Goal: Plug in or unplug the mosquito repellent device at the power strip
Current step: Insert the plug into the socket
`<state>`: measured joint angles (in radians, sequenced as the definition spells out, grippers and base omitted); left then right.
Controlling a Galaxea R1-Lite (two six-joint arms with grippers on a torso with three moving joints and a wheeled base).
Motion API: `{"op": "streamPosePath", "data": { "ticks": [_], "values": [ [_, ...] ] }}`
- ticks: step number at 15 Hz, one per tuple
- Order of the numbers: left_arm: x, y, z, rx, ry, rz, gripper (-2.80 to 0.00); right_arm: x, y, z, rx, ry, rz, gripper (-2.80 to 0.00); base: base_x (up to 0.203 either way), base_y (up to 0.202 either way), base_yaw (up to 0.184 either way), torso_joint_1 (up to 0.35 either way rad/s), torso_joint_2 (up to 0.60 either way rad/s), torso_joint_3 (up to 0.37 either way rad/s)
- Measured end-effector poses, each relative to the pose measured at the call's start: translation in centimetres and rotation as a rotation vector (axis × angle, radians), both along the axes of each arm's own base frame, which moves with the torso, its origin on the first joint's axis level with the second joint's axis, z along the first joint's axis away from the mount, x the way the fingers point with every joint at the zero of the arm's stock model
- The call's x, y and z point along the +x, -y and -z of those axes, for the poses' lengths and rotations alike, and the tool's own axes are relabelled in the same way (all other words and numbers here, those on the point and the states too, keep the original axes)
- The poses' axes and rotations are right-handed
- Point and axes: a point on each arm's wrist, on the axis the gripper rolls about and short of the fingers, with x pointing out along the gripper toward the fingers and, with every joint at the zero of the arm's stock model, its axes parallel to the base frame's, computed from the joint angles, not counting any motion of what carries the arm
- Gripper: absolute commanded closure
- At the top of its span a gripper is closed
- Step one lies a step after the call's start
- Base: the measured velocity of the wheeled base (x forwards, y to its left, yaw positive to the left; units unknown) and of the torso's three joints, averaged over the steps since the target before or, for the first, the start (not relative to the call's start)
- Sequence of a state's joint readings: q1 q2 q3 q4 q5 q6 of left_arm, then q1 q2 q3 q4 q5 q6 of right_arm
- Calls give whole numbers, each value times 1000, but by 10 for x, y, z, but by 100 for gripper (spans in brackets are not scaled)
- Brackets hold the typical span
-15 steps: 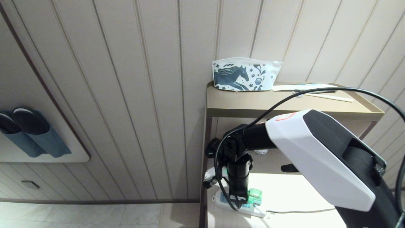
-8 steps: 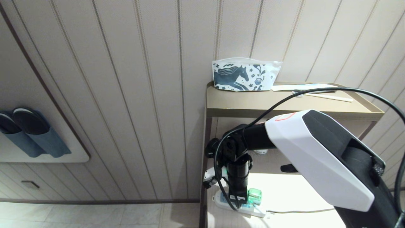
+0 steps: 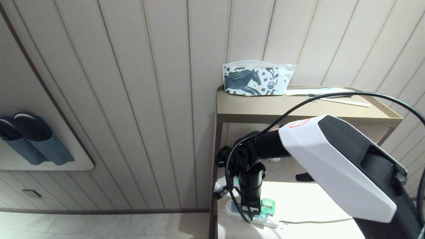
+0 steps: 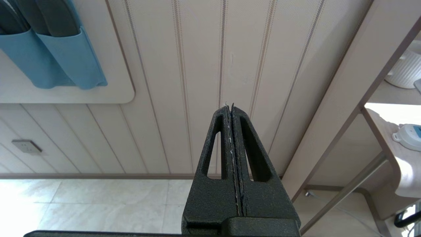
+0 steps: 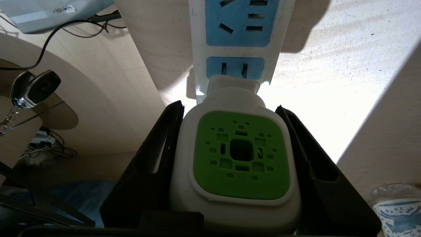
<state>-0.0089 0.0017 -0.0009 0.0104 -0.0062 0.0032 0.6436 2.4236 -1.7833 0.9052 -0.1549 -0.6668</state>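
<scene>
In the head view, low and just right of centre, the right gripper (image 3: pixel 252 210) points down onto the long flat white plastic power strip with light-blue socket faces (image 3: pixel 232 209), which lies on a pale shelf (image 3: pixel 298 199); the small plug-in mosquito repellent device, a white rounded head joined to a translucent green bottle (image 3: pixel 268 206), shows just right of the black fingers. In the left wrist view, the left gripper (image 4: pixel 232 108) sits mid-frame with its fingers pressed together on nothing, facing a panelled wall. In the right wrist view, the device's green-centred head (image 5: pixel 240 154) fills the lower centre, pinched between both black fingers (image 5: pixel 154 158), its neck meeting the strip's end (image 5: pixel 197 49) just below a two-slot socket. I judge the step goes best moving straight along the prongs' axis, without rocking, so the light strip does not drag or lift.
</scene>
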Motion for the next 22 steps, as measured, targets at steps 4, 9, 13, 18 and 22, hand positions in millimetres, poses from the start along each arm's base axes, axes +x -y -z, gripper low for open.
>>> {"op": "streamPosePath", "data": {
  "ticks": [4, 9, 13, 18, 22],
  "values": [
    [0, 0, 0, 0, -1, -1, 0, -1, 1, 3, -2, -16, -1, 0, 0, 0, 0, 0, 0, 0],
    [0, 0, 0, 0, -1, 0, 0, 2, -2, 7, 23, 13, 0, 0, 0, 0, 0, 0, 0, 0],
    [0, 0, 0, 0, -1, 0, 0, -1, 0, 12, 29, 24, 5, 0, 0, 0, 0, 0, 0, 0],
    [0, 0, 0, 0, 0, 0, 0, -8, 6, 18, 34, 36, 15, 0, 0, 0, 0, 0, 0, 0],
    [0, 0, 0, 0, 0, -1, 0, -8, 6, 18, 33, 35, 15, 0, 0, 0, 0, 0, 0, 0]
  ]
}}
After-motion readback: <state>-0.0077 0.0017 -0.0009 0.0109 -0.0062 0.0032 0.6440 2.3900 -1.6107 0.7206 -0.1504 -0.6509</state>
